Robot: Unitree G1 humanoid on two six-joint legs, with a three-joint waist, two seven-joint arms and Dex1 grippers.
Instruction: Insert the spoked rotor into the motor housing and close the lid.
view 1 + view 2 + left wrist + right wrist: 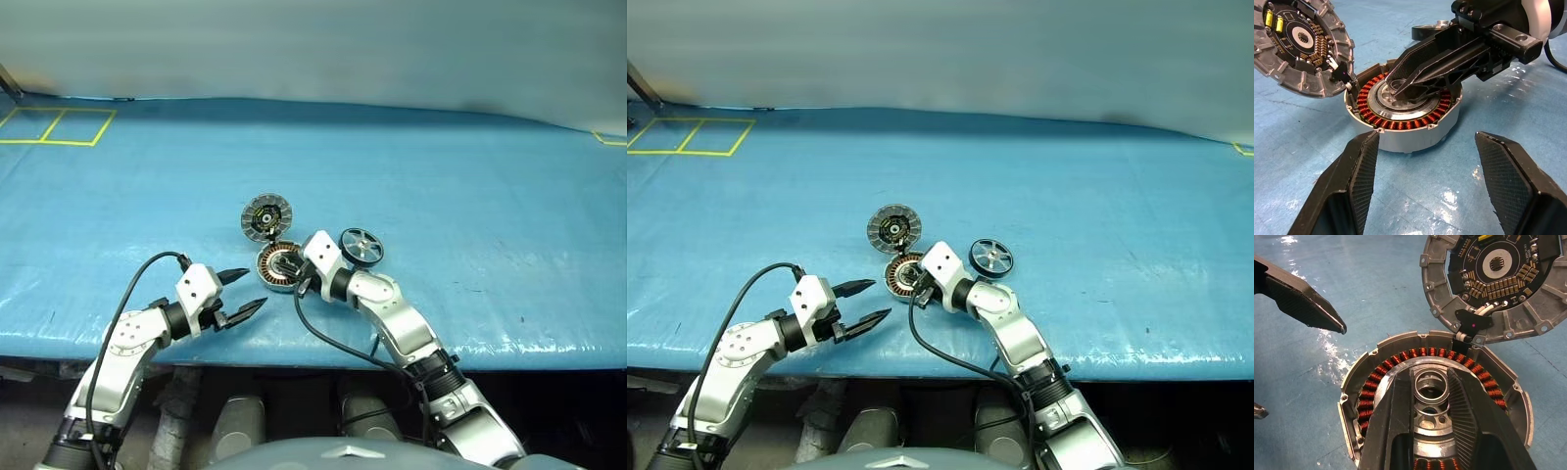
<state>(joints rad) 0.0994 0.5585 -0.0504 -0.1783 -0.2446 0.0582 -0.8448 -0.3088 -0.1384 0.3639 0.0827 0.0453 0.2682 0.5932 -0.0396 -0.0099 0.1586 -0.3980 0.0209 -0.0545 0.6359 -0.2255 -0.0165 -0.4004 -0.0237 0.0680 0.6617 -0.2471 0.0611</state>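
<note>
Right gripper (1431, 396) nearly closed, tips resting in silver centre of motor housing (1403, 120), grasping small silver ring there; left gripper (243, 292) spread, empty, just beside. Lid (267, 216) swung open; spoked rotor (361, 247) lying on table (509, 196) beside housing, not yet inserted. Judged pre-insertion: next, withdraw and pick up rotor.

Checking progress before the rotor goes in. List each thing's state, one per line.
Round silver motor housing with copper windings: open, no rotor inside.
Toothed silver lid with dark centre: swung open, hinged at housing's edge.
Black-rimmed silver spoked rotor: lying on blue table, not held.
Left pincer: open, holding nothing.
Right pincer: fingertips on housing's silver centre.
</note>
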